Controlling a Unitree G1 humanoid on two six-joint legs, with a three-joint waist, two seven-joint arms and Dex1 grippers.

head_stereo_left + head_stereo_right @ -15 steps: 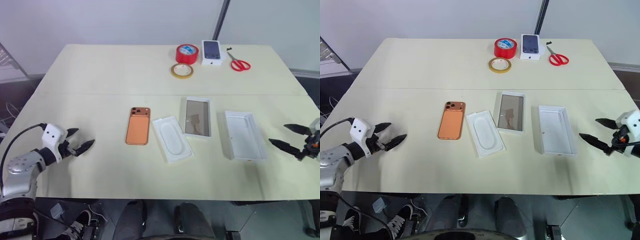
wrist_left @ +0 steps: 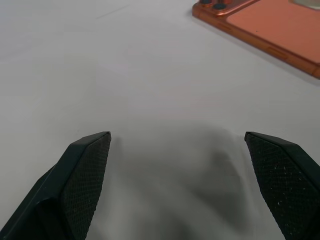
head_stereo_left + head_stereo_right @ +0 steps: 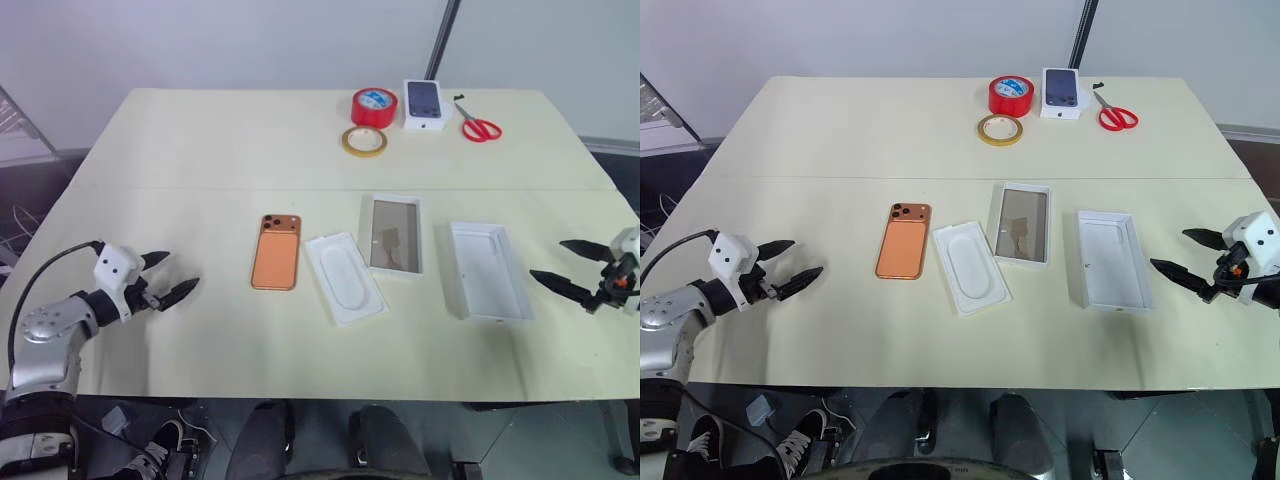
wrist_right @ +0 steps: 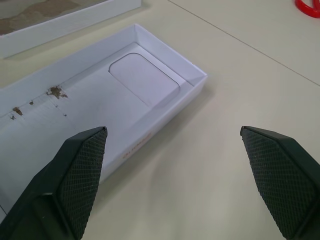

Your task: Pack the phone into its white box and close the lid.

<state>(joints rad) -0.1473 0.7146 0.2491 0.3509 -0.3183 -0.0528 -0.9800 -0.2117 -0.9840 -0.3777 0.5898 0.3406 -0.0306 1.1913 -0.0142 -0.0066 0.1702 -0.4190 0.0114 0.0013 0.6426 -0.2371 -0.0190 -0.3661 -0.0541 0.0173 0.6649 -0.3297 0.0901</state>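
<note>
The left gripper (image 3: 168, 277) is hovering low over the cream table (image 3: 200, 150) with its two black fingers (image 2: 82, 175) spread wide and holding nothing. The phone (image 3: 276, 251) is lying flat, back up, ahead of that gripper and toward the table's middle, well apart from the fingertips, its camera cluster at the far end. Just beyond the phone, going further from the left gripper, a white insert tray (image 3: 344, 277) is lying slightly askew, and next to it a shallow white lid (image 3: 393, 235) with a brownish panel is resting open side up. The right gripper (image 3: 1188, 254) is hanging over the opposite side of the table, its fingers (image 4: 75, 175) also standing wide apart and empty. The white box (image 4: 95, 100) is sitting open just in front of this gripper, near its fingertips but not touching them. Far beyond both grippers, at the table's back edge, a red tape roll (image 3: 374, 106), a tan tape roll (image 3: 364, 141), a small white carton (image 3: 424, 104) and red-handled scissors (image 3: 478, 126) are lying together.
</note>
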